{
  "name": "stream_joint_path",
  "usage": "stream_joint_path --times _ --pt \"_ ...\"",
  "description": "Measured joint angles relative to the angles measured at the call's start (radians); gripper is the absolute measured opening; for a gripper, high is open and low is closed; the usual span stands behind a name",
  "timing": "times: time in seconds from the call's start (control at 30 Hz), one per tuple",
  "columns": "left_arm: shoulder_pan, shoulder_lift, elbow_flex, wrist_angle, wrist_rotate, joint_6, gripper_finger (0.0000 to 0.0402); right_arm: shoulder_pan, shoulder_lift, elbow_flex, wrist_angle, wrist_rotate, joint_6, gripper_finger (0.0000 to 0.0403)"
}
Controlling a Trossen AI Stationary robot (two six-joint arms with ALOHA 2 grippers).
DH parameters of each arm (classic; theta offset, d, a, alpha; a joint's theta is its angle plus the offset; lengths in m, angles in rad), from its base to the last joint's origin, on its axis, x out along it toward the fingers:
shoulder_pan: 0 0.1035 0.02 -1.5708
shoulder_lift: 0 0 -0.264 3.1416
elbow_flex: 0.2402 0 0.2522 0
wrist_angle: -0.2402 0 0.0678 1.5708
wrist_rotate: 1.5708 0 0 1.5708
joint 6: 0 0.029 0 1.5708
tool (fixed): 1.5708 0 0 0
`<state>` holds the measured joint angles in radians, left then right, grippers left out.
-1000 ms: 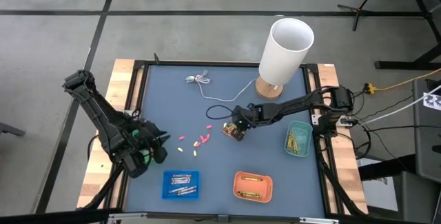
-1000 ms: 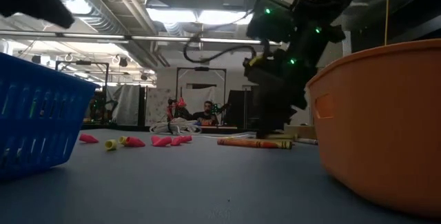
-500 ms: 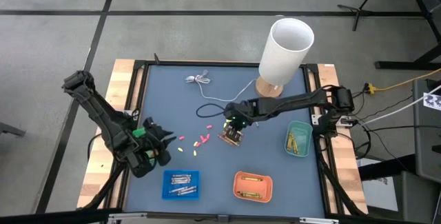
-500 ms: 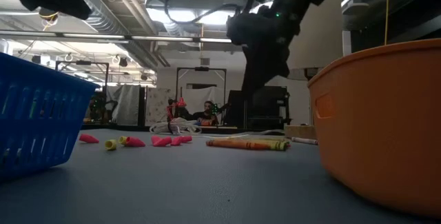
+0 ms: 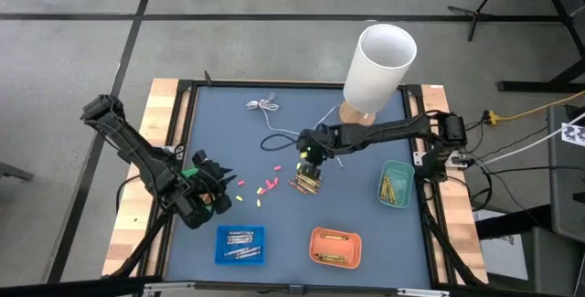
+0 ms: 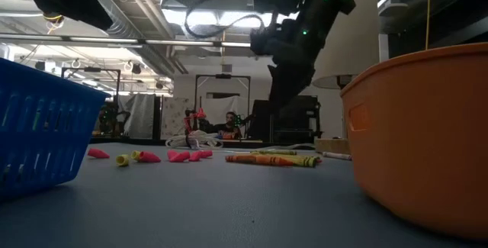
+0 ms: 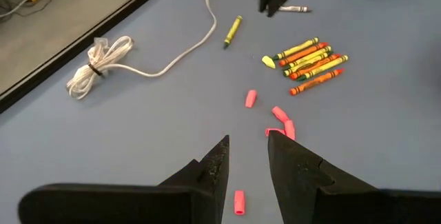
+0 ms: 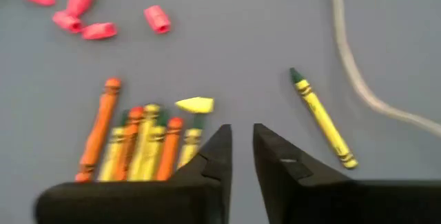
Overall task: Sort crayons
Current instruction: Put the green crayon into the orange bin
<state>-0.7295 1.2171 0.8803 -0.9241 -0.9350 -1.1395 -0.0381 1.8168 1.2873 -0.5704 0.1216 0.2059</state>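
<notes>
A bundle of orange and yellow crayons (image 5: 306, 183) lies flat on the blue-grey table; it also shows in the right wrist view (image 8: 138, 148) and the left wrist view (image 7: 310, 62). One yellow crayon with a green tip (image 8: 320, 117) lies alone beside it. Short pink pieces (image 5: 267, 185) and yellow pieces (image 5: 236, 199) lie scattered mid-table. My right gripper (image 8: 241, 133) hangs just above the bundle's far side, open by a narrow gap and empty. My left gripper (image 7: 247, 141) hovers left of the pink pieces (image 7: 279, 117), open by a narrow gap and empty.
A blue tray (image 5: 239, 244) with grey crayons, an orange tray (image 5: 335, 247) and a teal tray (image 5: 396, 184) stand along the near and right sides. A tall white cylinder on a wooden base (image 5: 379, 64) stands at the far right. A coiled white cable (image 5: 263, 106) lies at the far side.
My right gripper has risen from the crayon bundle and gone a little toward the far edge; the bundle now lies on the table by itself. My left gripper has moved toward the table's right, nearer the pink pieces.
</notes>
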Motion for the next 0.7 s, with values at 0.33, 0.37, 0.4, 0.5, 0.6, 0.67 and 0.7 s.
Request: stream_joint_path --times 0.33,0.37,0.4,0.5,0.6,0.67,0.7 --pt "0.014 0.0 0.0 0.0 0.012 0.0 0.0086 -0.164 0.0 0.0 0.001 -0.01 -0.135 0.0148" --pt "0.014 0.0 0.0 0.0 0.012 0.0 0.0086 -0.179 0.0 0.0 0.001 -0.02 -0.147 0.015" --pt "0.014 0.0 0.0 0.0 0.012 0.0 0.0086 -0.192 0.0 0.0 0.002 -0.031 -0.162 0.0151" --pt "0.014 0.0 0.0 0.0 0.012 0.0 0.0086 -0.223 0.001 0.0 0.003 -0.067 -0.197 0.015" --pt "0.014 0.0 0.0 0.0 0.012 0.0 0.0086 -0.25 0.001 0.0 0.003 -0.097 -0.215 0.0146" --pt "0.014 0.0 0.0 0.0 0.012 0.0 0.0086 -0.266 0.002 0.0 0.003 -0.119 -0.215 0.0145" --pt "0.014 0.0 0.0 0.0 0.012 0.0 0.0086 -0.271 0.008 0.0 0.004 -0.13 -0.215 0.0145"
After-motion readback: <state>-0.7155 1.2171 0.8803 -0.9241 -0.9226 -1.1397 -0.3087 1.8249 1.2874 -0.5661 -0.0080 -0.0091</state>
